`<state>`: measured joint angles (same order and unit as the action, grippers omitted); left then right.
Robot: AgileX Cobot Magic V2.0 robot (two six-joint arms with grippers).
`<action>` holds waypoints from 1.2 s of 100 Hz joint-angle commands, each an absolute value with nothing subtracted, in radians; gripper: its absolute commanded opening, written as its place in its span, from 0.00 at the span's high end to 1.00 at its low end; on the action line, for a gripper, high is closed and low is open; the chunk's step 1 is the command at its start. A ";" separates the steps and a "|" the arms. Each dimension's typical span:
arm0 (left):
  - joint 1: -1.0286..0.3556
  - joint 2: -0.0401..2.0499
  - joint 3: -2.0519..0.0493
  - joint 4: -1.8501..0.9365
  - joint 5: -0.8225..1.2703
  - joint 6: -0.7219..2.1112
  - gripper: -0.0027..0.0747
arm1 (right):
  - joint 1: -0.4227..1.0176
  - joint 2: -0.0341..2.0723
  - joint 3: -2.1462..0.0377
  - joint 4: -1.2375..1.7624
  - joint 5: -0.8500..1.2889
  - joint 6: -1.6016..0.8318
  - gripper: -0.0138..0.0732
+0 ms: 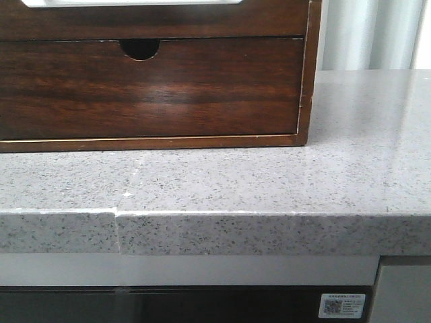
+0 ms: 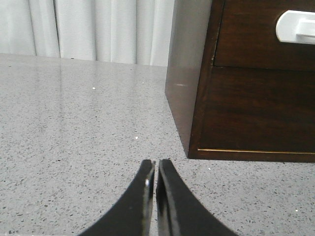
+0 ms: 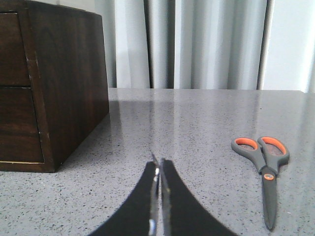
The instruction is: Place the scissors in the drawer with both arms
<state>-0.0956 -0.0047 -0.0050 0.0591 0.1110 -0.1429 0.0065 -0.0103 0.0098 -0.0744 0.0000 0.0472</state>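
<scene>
The scissors [image 3: 263, 172], grey with orange-lined handles, are seen lying flat on the speckled grey counter [image 1: 269, 182], well apart from the dark wooden cabinet [image 3: 64, 83]. The upper drawer [image 2: 261, 34], with its white handle [image 2: 295, 27], is shut above the notched lower drawer [image 1: 148, 87]. The left gripper [image 2: 156, 172] and the right gripper [image 3: 159, 172] are each held closed and empty above the counter.

From my seat the front camera is cutting the wooden cabinet [image 1: 155, 81] off at the top and left, so I'm only getting a sliver of the drawer [image 1: 155, 19] and something white above it. The scissors [image 3: 263, 169] aren't showing there at all, only on the right wrist. The sticker [image 1: 342, 305] under the counter [image 1: 269, 188] is reading too small.
</scene>
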 commanded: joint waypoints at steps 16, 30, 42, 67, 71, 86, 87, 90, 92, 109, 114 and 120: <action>-0.097 -0.035 0.033 0.060 0.035 -0.151 0.99 | 0.001 -0.031 0.026 -0.085 -0.074 0.047 0.91; -0.097 -0.035 0.033 0.060 0.035 -0.151 0.99 | 0.001 -0.031 0.026 -0.085 -0.074 0.047 0.91; -0.097 -0.035 0.033 0.060 0.035 -0.151 0.99 | 0.001 -0.031 0.026 -0.085 -0.074 0.047 0.91; -0.097 -0.035 0.033 0.060 0.035 -0.151 0.99 | 0.001 -0.031 0.026 -0.085 -0.074 0.047 0.91; -0.097 -0.035 0.031 0.060 0.035 -0.151 0.99 | 0.001 -0.031 0.026 -0.085 -0.074 0.047 0.91; -0.097 -0.035 0.027 0.060 -0.017 -0.151 0.99 | 0.001 -0.031 0.021 -0.078 -0.078 0.047 0.91; -0.097 -0.035 0.026 0.060 -0.021 -0.151 0.99 | 0.001 -0.031 0.017 -0.074 -0.078 0.047 0.91; -0.097 -0.035 0.017 0.060 -0.041 -0.151 0.99 | 0.001 -0.031 0.008 -0.054 -0.069 0.047 0.91; -0.097 -0.035 0.010 0.060 -0.052 -0.151 0.99 | 0.001 -0.031 -0.001 -0.044 -0.065 0.047 0.91; -0.097 -0.029 -0.111 0.043 -0.038 -0.156 0.99 | 0.001 -0.024 -0.118 -0.015 0.038 0.047 0.91; -0.097 -0.016 -0.162 0.029 0.000 -0.156 0.99 | 0.001 -0.008 -0.161 -0.017 0.080 0.047 0.91; -0.097 0.008 -0.229 0.026 0.032 -0.156 0.99 | 0.001 0.021 -0.214 -0.026 0.122 0.047 0.91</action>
<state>-0.0956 -0.0047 -0.1231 0.0433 0.0696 -0.1447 0.0065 -0.0103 -0.1109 -0.0216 0.1325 0.0472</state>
